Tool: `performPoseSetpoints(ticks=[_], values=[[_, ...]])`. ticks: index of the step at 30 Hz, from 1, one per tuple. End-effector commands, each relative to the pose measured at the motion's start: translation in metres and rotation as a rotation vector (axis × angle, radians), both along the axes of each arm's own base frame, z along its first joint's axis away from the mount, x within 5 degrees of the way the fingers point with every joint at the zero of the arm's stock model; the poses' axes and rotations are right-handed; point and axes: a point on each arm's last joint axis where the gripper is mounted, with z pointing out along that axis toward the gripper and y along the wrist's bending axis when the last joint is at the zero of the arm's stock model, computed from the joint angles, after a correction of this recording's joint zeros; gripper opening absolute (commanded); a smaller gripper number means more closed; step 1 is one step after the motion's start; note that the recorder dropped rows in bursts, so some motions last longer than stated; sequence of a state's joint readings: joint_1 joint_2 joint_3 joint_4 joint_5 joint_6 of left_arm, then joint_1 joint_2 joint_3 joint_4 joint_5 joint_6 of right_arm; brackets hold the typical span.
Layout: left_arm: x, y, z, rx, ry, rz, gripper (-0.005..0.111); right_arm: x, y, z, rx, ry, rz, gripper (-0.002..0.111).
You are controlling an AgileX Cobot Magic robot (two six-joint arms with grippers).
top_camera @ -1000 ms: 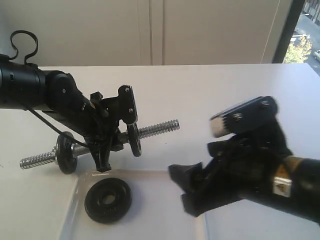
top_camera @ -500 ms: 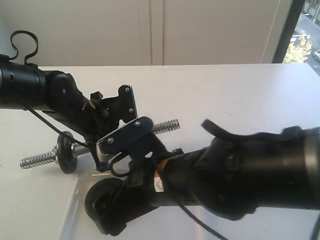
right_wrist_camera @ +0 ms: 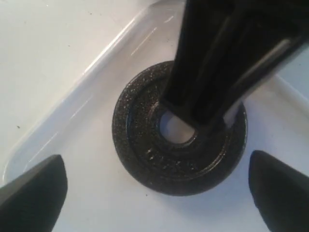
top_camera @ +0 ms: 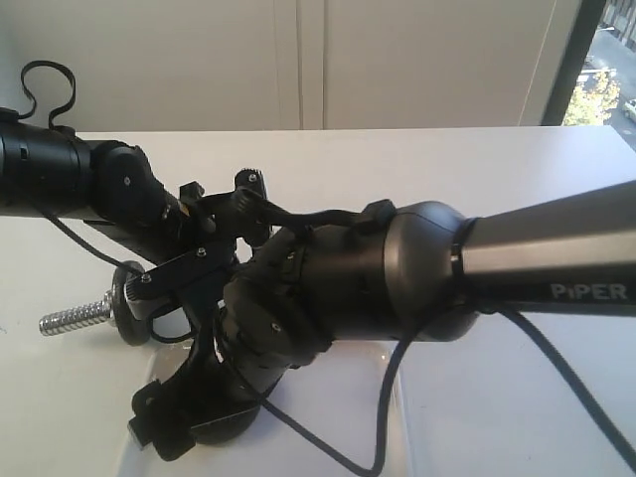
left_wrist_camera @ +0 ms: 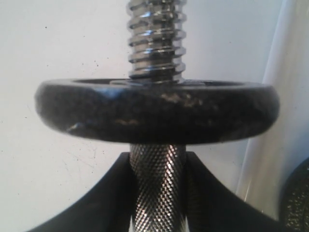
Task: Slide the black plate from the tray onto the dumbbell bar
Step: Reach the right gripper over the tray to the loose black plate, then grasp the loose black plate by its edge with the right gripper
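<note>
**Inspector A:** Where is the black plate [right_wrist_camera: 145, 145] found?

**Inspector B:** Flat in the tray [right_wrist_camera: 58, 130], beneath the right gripper [right_wrist_camera: 157, 191], which is spread wide. It is judged heavy and rigid, best pinched across its rim. The dumbbell bar [left_wrist_camera: 157, 29] is clamped by the left gripper [left_wrist_camera: 158, 203].

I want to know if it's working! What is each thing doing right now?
black plate: lying flat in the tray, not gripped.
tray: holding the black plate.
dumbbell bar: clamped, two discs on it.
left gripper: shut on the dumbbell bar.
right gripper: open over the black plate.
</note>
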State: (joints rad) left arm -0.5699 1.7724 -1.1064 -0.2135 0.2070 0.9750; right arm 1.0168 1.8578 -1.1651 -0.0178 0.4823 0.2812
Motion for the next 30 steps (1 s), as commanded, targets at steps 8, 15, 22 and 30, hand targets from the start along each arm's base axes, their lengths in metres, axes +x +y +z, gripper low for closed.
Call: performPoseSetpoints(ticks=[8, 15, 22, 30], values=[[0.0053, -0.0025, 0.0293, -0.092, -0.121, 0.037, 0.000, 0.0075, 0.0123, -0.0027, 0.058, -0.025, -0.012, 0.094], [0.0053, -0.0023, 0.0293, -0.087, -0.125, 0.033, 0.000, 0.0060, 0.0095, -0.0045, 0.020, -0.007, -0.008, 0.094], [0.0053, -0.0023, 0.0293, -0.087, -0.125, 0.033, 0.000, 0.0041, 0.0059, -0.0066, -0.033, 0.002, 0.025, 0.105], [0.0052, -0.0023, 0.0292, -0.086, -0.123, 0.033, 0.000, 0.0053, 0.0083, -0.0053, 0.007, 0.003, -0.013, 0.105]])
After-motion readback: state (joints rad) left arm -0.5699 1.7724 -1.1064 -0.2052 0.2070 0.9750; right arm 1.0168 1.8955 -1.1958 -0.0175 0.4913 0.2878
